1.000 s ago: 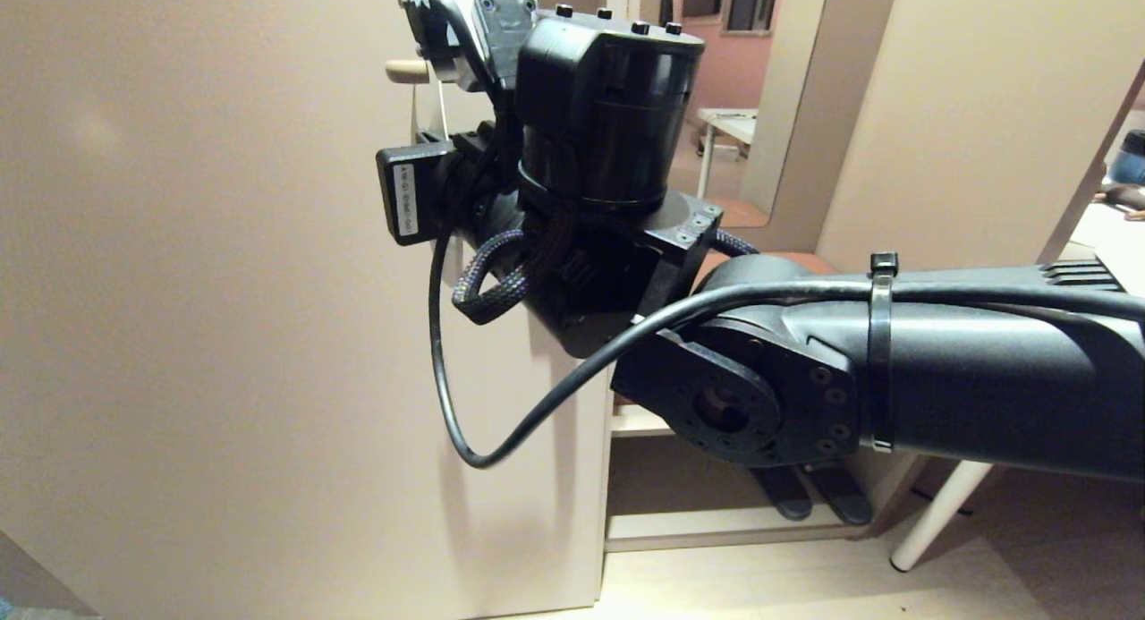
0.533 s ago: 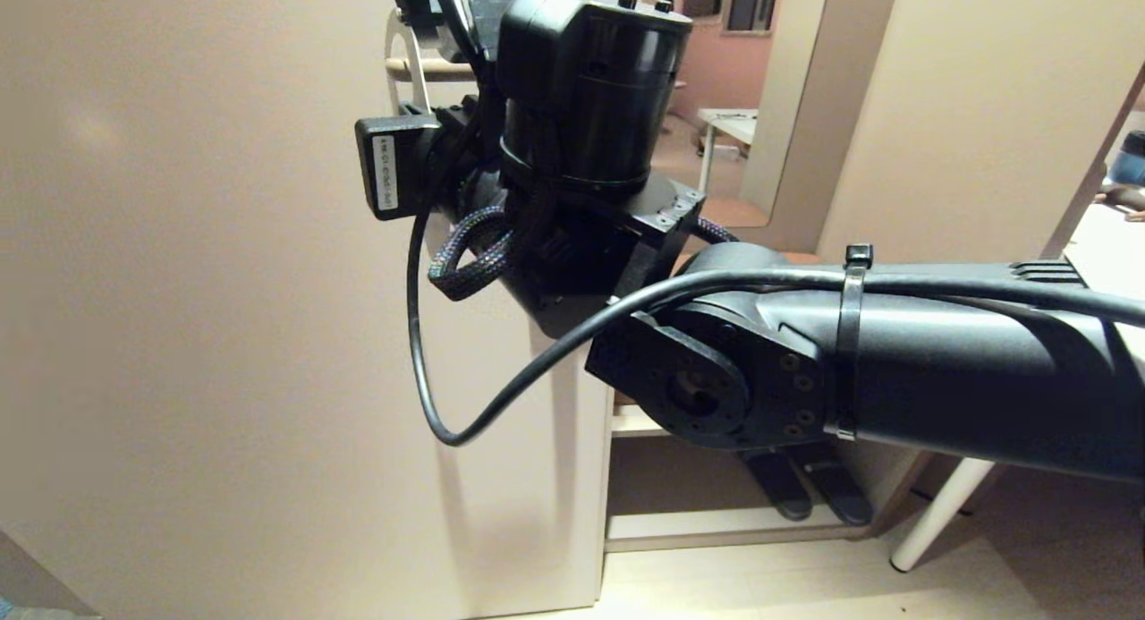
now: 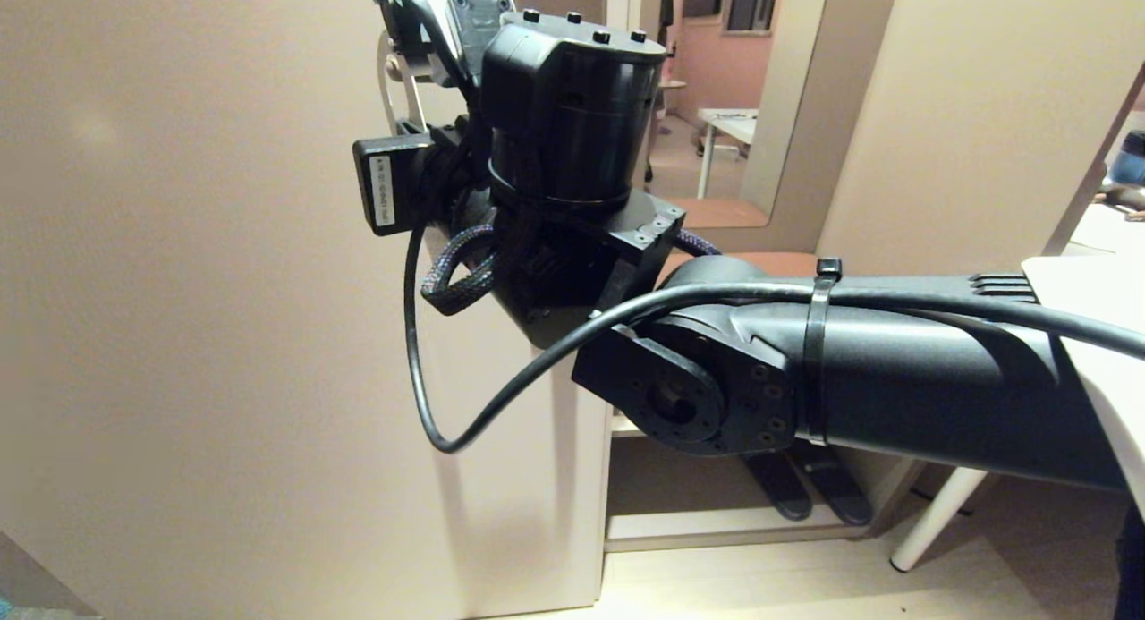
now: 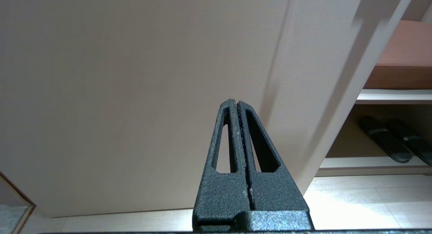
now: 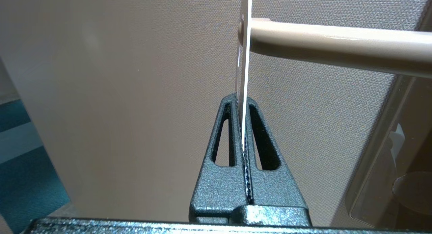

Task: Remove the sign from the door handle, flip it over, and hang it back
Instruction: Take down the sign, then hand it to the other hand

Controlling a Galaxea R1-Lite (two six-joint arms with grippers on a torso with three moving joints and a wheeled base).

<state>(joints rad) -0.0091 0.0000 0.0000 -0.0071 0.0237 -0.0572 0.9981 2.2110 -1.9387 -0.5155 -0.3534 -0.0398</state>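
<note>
Right end effector (image 5: 242,102) sits just beneath the door handle (image 5: 337,46); your sign (image 5: 243,58), edge-on, is threaded on the lever's tip; it could snag or bend there if you pull askew; jaws clenched, pinching the card's lower edge. Left end effector (image 4: 237,104) is parked low, clenched empty.

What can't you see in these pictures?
- Sign's words: right wrist view shows it edge-on, clamped in the right gripper.
- Whether its hole is round the door handle: top cut off.
- Head view: the right arm's wrist hides the handle.
- Left gripper: shut, facing the plain door.
</note>
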